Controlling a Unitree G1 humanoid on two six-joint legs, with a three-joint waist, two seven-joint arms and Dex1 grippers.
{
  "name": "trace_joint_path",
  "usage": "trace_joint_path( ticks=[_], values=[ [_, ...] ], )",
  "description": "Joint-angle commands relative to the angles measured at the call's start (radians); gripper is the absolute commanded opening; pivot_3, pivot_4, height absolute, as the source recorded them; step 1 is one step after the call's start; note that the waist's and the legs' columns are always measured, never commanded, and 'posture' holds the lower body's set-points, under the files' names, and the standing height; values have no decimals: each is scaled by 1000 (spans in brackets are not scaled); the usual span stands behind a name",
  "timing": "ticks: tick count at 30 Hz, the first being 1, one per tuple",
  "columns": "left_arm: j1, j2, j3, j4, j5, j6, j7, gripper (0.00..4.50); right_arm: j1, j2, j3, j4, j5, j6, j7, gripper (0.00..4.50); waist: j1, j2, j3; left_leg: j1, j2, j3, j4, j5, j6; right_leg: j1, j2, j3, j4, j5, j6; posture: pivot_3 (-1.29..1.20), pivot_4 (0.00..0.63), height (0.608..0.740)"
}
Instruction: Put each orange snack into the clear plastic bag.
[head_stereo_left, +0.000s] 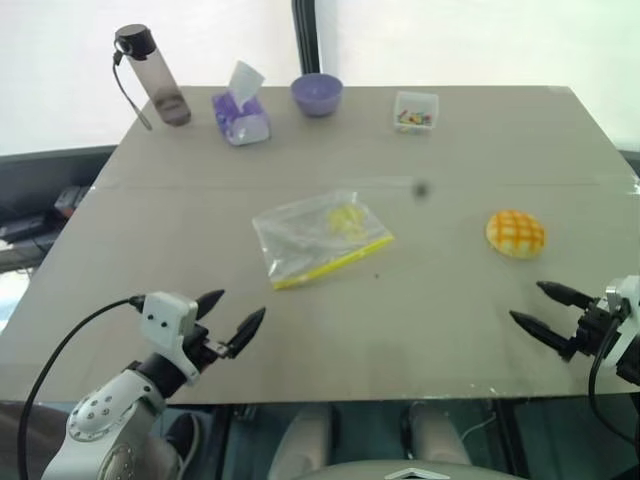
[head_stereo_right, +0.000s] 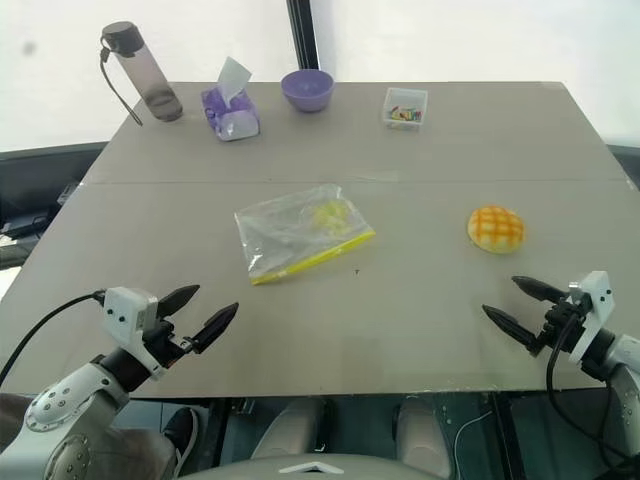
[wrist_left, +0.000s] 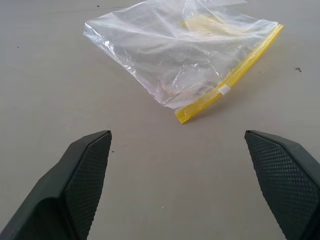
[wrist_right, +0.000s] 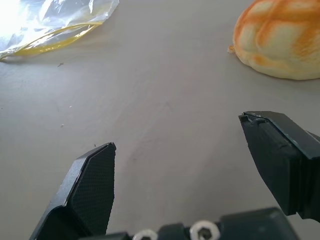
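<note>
Right wrist view is showing me the orange snack (wrist_right: 280, 40) sitting on the counter (wrist_right: 165, 115) just ahead of my right claw (wrist_right: 180, 165), a little off to one side of its line, with both fingers standing wide apart and nothing between them. From the head views I am seeing the same bun (head_stereo_left: 516, 233) resting alone on the right half of the counter, well apart from the clear plastic bag (head_stereo_left: 318, 238), which is lying flat near the middle with its yellow zip strip facing my side. My left claw (head_stereo_left: 228, 318) is hovering near the front edge, also spread wide and empty, pointing toward the bag's near corner.

I am judging the step in hand to be my left claw's first reach for the bag. To take the bun well afterwards, I am thinking the right claw should swing slightly to centre the dome between the fingers and come in low, so the pads meet its widest part rather than sliding up the rounded top. The bun looks soft, so a gentle squeeze should be enough. The bag looks closed or nearly flat, so my left claw will probably need to pinch one lip by the yellow strip and lift it to make an opening.
</note>
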Motion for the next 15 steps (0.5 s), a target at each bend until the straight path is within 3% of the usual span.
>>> trace_joint_path(
  ticks=[1,15],
  values=[
    [14,4,20,-14,4,-40,-12,4500,2,2,-28,-12,14,-19,17,4444,0,0,0,0,0,0,0,0,0,0,0,0,0,0,0,0,150,740],
    [15,-30,-55,-14,50,-80,5,4500,21,0,-14,-41,11,-10,41,4444,0,0,0,0,0,0,0,0,0,0,0,1,0,0,0,0,150,740]
  ],
)
